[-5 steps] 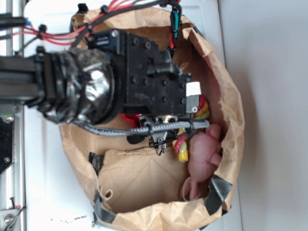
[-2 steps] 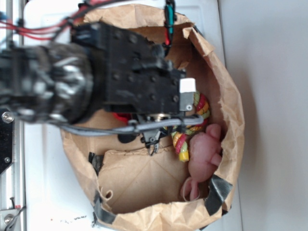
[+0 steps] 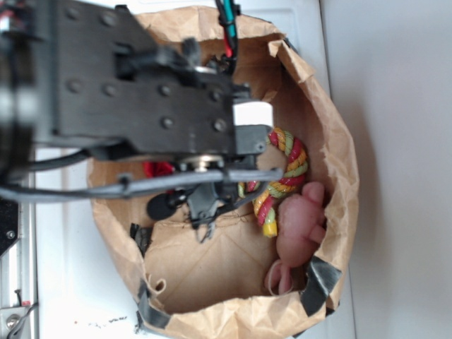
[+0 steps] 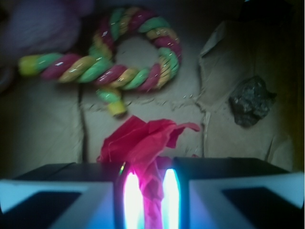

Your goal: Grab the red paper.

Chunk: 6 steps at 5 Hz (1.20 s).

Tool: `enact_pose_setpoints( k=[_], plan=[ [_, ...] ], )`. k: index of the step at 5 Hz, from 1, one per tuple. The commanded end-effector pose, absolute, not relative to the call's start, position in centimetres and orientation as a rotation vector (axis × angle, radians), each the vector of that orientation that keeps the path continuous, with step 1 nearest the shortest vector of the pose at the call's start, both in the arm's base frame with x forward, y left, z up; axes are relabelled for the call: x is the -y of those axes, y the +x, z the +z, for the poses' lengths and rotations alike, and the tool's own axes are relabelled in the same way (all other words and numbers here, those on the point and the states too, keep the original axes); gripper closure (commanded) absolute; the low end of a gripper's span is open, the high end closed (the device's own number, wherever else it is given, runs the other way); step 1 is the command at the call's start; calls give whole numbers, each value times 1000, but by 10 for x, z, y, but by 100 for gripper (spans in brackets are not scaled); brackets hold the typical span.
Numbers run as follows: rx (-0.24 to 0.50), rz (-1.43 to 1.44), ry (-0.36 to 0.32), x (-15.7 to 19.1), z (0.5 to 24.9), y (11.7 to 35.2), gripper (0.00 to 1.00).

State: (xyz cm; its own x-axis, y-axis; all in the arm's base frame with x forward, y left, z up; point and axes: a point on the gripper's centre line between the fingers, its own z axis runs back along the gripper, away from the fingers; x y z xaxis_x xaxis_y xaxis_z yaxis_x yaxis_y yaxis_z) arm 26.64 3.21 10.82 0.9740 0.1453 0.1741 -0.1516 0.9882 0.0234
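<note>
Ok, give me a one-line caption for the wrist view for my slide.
Fingers pinch the red paper above the bag floor, rope toy behind.

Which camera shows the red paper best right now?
The wrist view: the red paper fills the center, pinched between the gripper fingers, above the bag floor. In the exterior view the arm hides nearly all of it; only a small red patch shows inside the paper bag.

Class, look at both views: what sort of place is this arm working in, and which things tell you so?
Probably a lab grasping setup, not a home: a torn brown paper bag on a white surface serves as a bin, holding a rope toy, a pink plush toy and the red paper pinched by the gripper.
</note>
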Motion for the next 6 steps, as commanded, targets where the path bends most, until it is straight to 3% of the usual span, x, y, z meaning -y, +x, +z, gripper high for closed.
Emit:
enact_pose_setpoints(
  k=[1,4,6],
  plan=[
    [278,157,28,-37,162,275,100],
    [265,144,47,-38,200,283,100],
    [240,116,51,-38,209,278,100]
  ],
)
